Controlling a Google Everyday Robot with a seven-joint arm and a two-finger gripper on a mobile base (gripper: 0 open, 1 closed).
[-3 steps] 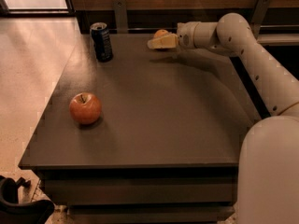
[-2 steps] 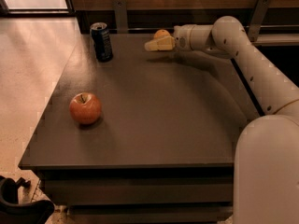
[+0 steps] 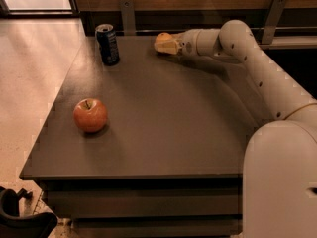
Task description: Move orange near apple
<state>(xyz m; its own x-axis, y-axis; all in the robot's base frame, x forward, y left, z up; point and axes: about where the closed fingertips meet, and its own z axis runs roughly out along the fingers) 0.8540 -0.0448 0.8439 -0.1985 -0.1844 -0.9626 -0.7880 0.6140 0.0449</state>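
The orange is at the far edge of the dark table, partly hidden behind my cream gripper, which is closing around it on the tabletop. My arm reaches in from the right along the back of the table. The red apple with a short stem stands on the table near its left edge, well apart from the gripper, toward the front left.
A dark soda can stands upright at the table's back left corner, left of the gripper. A wooden wall with metal brackets runs behind the table. The robot's white body fills the front right.
The gripper has moved left along the back of the table to the orange, closer to the can. The apple and can have not moved.
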